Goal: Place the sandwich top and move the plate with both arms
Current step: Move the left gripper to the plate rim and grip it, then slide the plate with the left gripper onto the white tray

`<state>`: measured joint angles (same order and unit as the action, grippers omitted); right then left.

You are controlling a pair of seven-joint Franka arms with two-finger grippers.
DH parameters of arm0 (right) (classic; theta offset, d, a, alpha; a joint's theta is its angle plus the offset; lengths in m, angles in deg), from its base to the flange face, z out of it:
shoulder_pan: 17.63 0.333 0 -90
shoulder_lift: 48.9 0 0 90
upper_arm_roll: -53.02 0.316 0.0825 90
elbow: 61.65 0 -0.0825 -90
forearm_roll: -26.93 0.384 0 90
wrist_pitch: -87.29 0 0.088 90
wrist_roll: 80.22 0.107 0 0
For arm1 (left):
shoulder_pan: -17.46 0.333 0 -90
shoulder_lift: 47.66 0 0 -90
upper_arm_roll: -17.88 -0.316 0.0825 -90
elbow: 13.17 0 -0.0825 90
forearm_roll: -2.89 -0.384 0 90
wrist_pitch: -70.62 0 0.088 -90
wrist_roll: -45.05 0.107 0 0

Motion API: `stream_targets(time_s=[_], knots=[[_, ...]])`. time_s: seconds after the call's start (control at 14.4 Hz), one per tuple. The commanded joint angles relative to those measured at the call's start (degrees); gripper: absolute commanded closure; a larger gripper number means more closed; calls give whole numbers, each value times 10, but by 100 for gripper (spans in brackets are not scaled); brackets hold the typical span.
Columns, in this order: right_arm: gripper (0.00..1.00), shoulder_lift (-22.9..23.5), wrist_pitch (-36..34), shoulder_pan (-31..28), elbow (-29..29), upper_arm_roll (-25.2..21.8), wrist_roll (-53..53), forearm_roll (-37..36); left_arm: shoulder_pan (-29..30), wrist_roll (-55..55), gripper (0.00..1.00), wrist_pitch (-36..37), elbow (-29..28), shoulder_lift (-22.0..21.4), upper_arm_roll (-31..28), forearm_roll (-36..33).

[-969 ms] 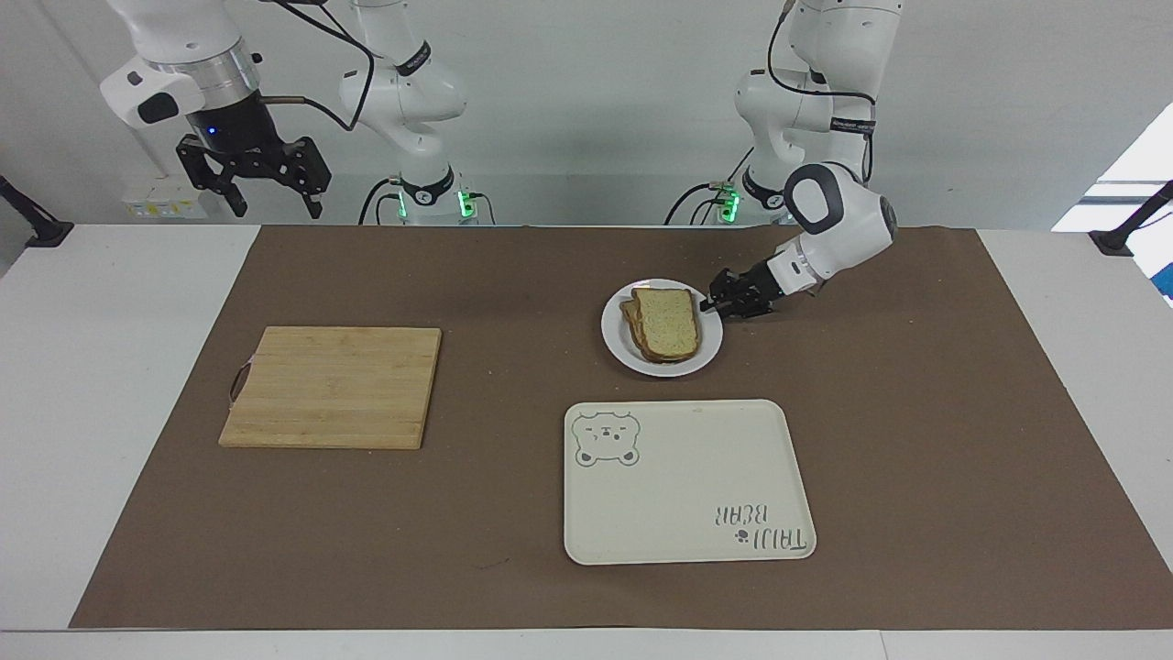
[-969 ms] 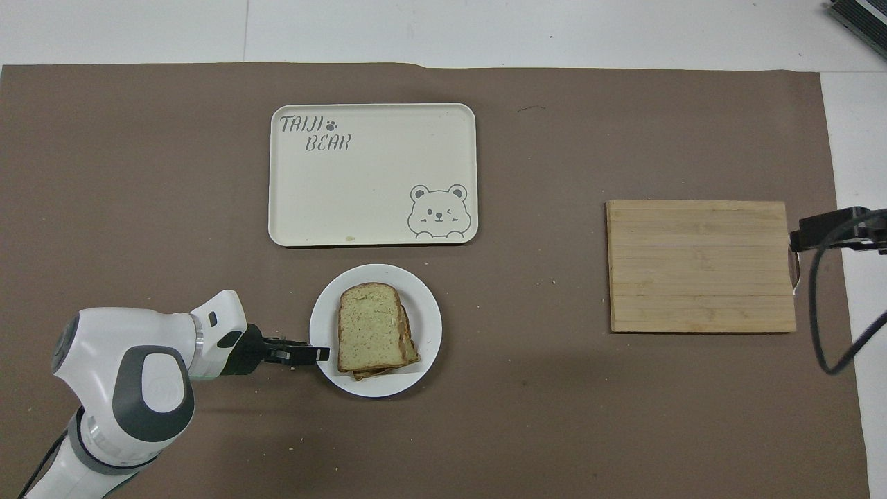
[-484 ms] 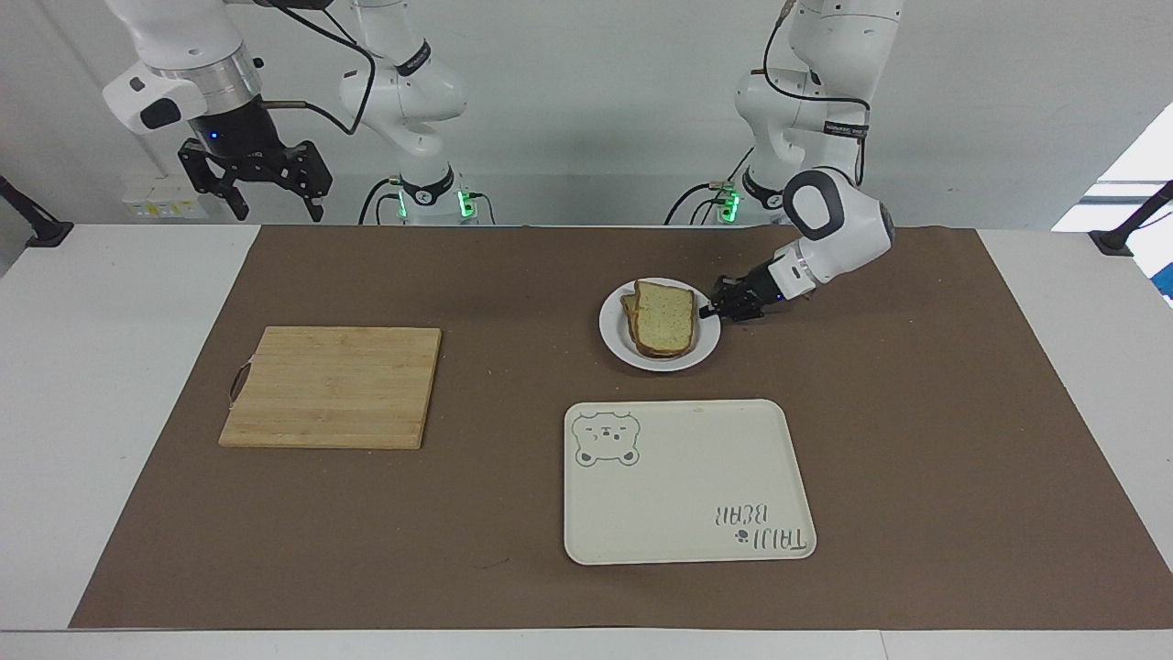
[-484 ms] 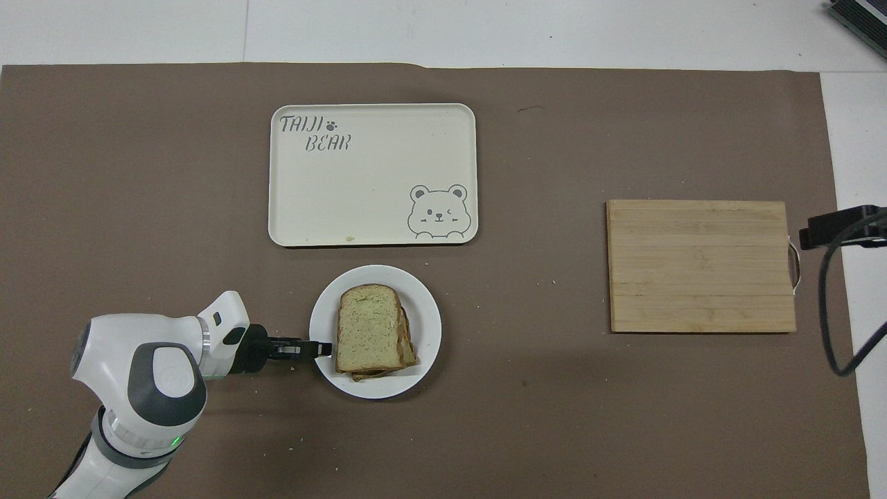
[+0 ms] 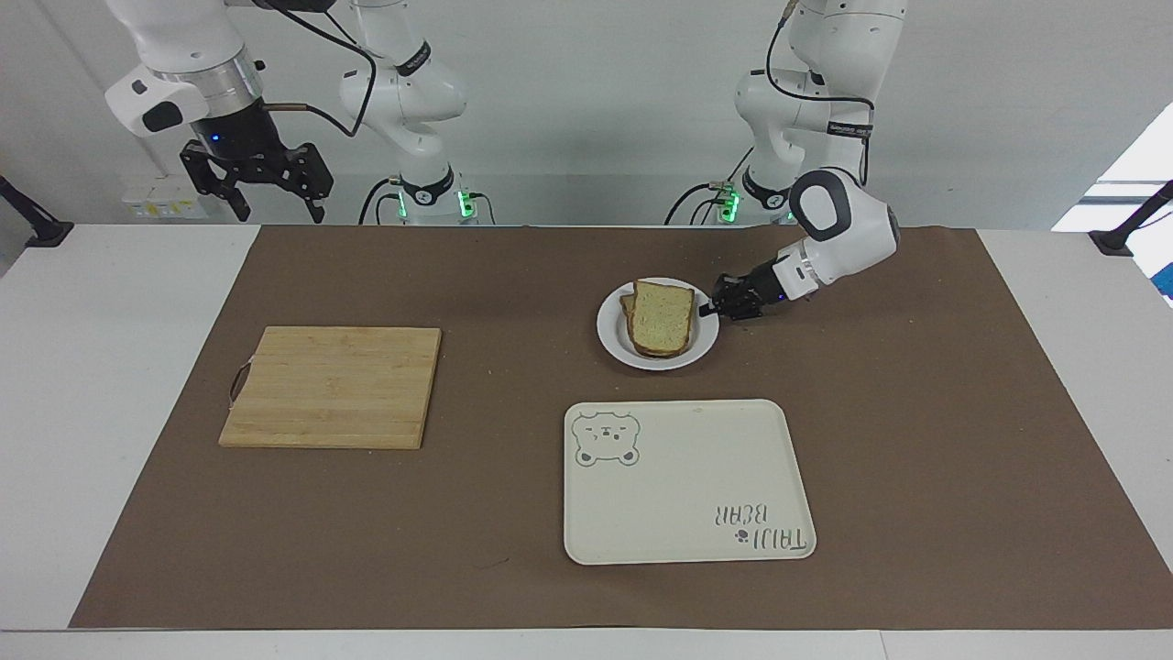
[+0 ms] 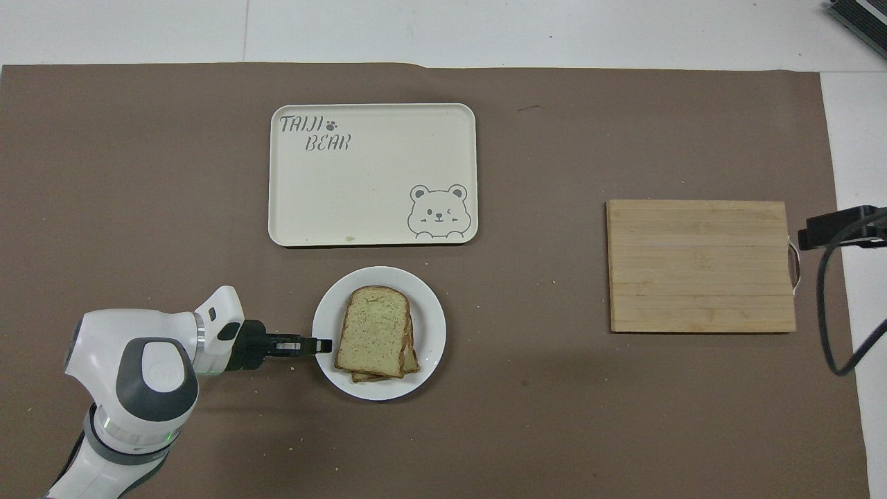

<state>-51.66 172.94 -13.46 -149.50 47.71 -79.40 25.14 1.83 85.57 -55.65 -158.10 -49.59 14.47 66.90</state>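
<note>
Item: sandwich top [image 5: 662,316] [image 6: 374,329], plain speckled slice with dark crust, lying uppermost on a stack of bread, slightly askew so a lower slice's edge shows beneath it. Stack sits on the plate [image 5: 612,340] [image 6: 430,346], small, round, white, on the brown mat [image 5: 513,275] [image 6: 138,173] covering the tabletop [image 5: 128,302] [image 6: 485,31], nearer to the robots than the tray.

Left gripper [image 5: 707,310] [image 6: 321,344]: forearm slanted low toward the plate, wrist nearly level; jaws pressed together on the plate's rim at the side toward the left arm's end, pinching it. Since a second ago the jaws have gone from part-spread to closed, and the plate with its stack has shifted a little toward the right arm's end and turned slightly.

Right gripper [image 5: 254,194] [image 6: 807,235]: held high over the right arm's end of the tabletop, above the board's handle edge, pointing down, jaws spread wide, holding nothing; this arm waits.

Surrounds: bear-print tray [image 5: 687,481] [image 6: 372,173], cream, rectangular, just apart from the plate, a narrow strip of mat between them. Wooden cutting board [image 5: 332,387] [image 6: 700,265] well apart, toward the right arm's end; open mat lies between plate and board
</note>
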Motion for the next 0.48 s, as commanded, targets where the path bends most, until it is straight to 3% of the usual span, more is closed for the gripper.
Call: stream_targets(time_s=[0.0, 0.42], knots=[[0, -14, 22, -2, -25, 7, 15, 1, 53, 2, 100, 73, 37, 8, -1, 4], [0, -13, 21, -5, -22, 7, 11, 2, 97, -13, 100, 135, 85, 18, -2, 3]])
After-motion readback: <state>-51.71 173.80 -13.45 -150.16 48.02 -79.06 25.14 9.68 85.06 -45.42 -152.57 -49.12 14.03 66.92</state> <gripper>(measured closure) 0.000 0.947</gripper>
